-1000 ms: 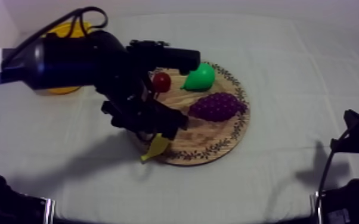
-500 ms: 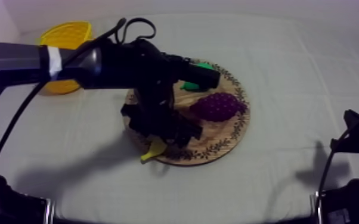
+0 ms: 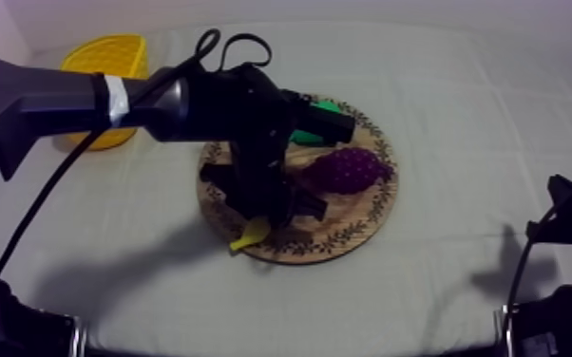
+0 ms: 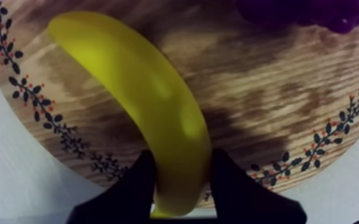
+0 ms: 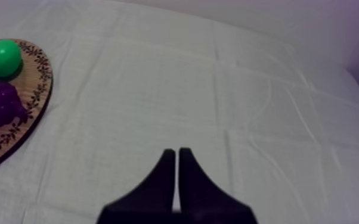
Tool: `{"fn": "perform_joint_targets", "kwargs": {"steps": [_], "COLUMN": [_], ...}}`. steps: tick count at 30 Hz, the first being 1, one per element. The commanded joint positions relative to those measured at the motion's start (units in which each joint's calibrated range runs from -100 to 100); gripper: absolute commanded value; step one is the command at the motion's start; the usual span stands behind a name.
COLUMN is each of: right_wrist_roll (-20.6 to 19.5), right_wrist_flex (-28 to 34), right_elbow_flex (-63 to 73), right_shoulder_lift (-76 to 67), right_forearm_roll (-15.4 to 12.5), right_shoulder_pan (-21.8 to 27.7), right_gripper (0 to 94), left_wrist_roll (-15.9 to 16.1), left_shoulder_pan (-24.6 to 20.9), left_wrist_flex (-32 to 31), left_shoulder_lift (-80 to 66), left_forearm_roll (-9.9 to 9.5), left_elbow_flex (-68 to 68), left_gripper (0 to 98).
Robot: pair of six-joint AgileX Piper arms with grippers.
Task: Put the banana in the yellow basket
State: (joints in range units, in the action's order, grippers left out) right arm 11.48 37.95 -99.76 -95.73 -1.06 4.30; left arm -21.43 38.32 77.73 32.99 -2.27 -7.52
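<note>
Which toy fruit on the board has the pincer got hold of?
The banana: black fingers of the left pincer press both its sides. The grapes and pear lie clear of it.

From above, the left arm (image 3: 233, 109) covers most of the banana (image 3: 251, 234), bar its near tip, and hides the pear's (image 3: 299, 138) middle and the board's (image 3: 366, 204) left middle; at the left wrist the grapes (image 4: 301, 12) run off the picture's edge; the banana's near end is lost between the left gripper's (image 4: 183, 159) fingers.
</note>
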Motion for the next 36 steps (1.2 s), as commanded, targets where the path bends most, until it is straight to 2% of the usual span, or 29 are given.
{"fn": "perform_joint_targets", "kwargs": {"steps": [1, 5, 10, 18, 22, 27, 36], "right_wrist_roll": [0.02, 0.02, 0.02, 0.02, 0.02, 0.02, 0.02], "right_wrist_flex": [0.04, 0.04, 0.04, 0.04, 0.04, 0.04, 0.04], "right_elbow_flex": [-0.02, -0.02, -0.02, -0.02, -0.02, -0.02, -0.02], "right_shoulder_lift": [-0.02, -0.02, -0.02, -0.02, -0.02, -0.02, -0.02], "right_forearm_roll": [0.01, 0.01, 0.01, 0.01, 0.01, 0.01, 0.01], "right_shoulder_pan": [-0.01, -0.01, -0.01, -0.01, -0.01, -0.01, -0.01], "right_gripper": [0.3, 0.3, 0.3, 0.3, 0.3, 0.3, 0.3], "left_wrist_roll": [0.00, -0.06, -0.25, 1.50, 3.79, 6.90, 10.99], "left_shoulder_pan": [-0.03, -0.05, -0.79, -3.67, -7.43, -13.75, -24.86], "left_wrist_flex": [0.05, 2.20, 7.74, 19.98, 21.60, 21.98, 20.58], "left_shoulder_lift": [0.13, -0.18, -2.98, -11.66, -15.02, -16.91, -16.53], "left_forearm_roll": [-0.42, -1.93, -4.89, -12.01, -14.55, -16.72, -18.15], "left_elbow_flex": [0.08, 1.07, 4.71, 16.42, 20.45, 23.31, 27.28], "left_gripper": [29.8, 27.3, 26.9, 26.8, 26.8, 26.7, 26.8]}}
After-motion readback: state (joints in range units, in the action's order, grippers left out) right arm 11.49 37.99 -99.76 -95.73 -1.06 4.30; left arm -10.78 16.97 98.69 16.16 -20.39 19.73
